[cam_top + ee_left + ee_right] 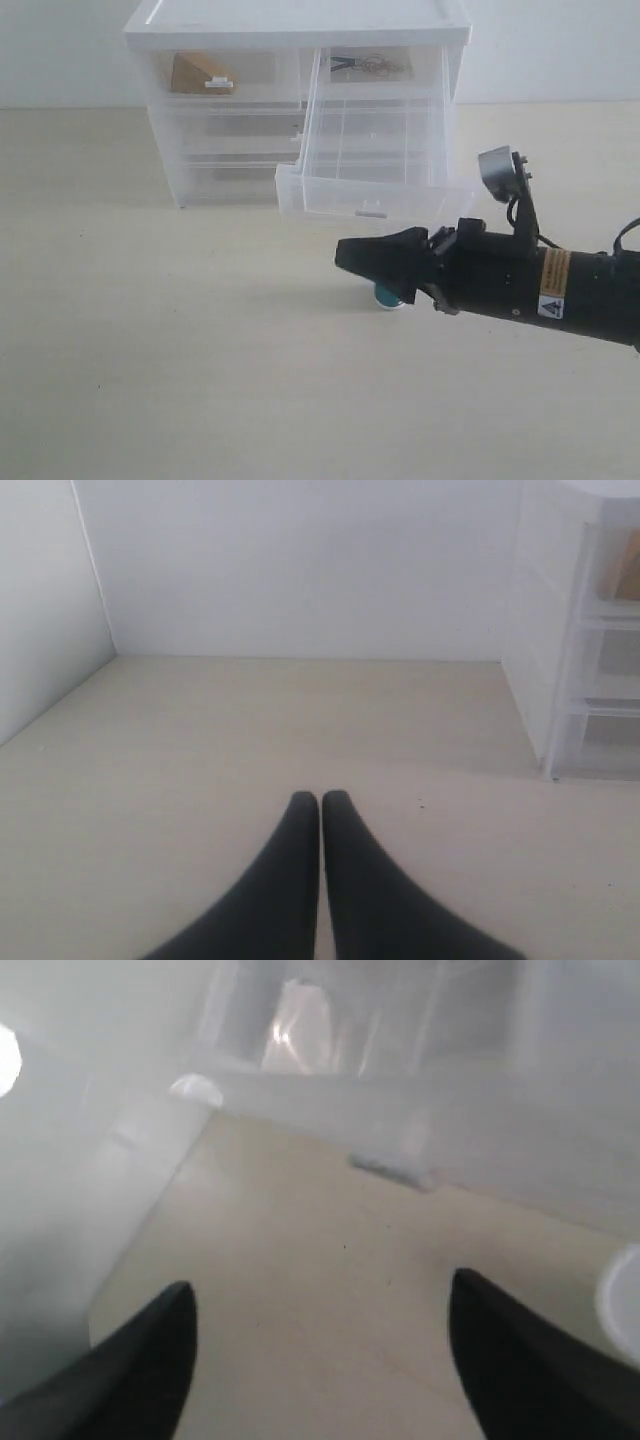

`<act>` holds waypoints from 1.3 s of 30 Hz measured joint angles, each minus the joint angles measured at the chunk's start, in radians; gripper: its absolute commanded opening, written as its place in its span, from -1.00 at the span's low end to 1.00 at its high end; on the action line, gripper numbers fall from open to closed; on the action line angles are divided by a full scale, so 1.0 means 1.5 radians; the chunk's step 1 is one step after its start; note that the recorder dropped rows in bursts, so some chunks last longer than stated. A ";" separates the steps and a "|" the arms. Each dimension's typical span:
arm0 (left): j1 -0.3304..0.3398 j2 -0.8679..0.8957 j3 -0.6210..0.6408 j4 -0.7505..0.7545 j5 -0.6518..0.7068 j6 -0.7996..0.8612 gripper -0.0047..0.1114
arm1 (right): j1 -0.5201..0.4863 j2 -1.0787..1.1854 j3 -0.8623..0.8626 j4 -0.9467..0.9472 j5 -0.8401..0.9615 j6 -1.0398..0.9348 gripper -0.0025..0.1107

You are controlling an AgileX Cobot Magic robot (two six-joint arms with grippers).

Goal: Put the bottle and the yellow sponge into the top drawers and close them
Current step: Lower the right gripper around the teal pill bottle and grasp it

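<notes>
Exterior view showed the right gripper point(350, 258) low over the table point(150, 350), with the bottle point(388, 296) on the table just beneath it, near the pulled-out top right drawer point(370, 190). Its fingers stood wide apart, holding nothing. The yellow sponge point(198, 75) sat inside the closed top left drawer point(265, 70). The left gripper point(320, 798) was pressed together, empty.
</notes>
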 measured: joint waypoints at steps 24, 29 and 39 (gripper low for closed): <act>0.000 0.000 0.000 0.000 0.000 0.000 -0.85 | 0.000 -0.033 0.068 0.216 0.197 -0.516 0.45; 0.000 0.000 0.000 0.000 0.000 0.000 -0.85 | 0.000 0.072 -0.003 0.186 0.165 -0.529 0.42; 0.000 0.000 0.000 0.000 0.000 0.000 -0.85 | 0.000 0.107 -0.035 0.029 0.135 -0.463 -0.87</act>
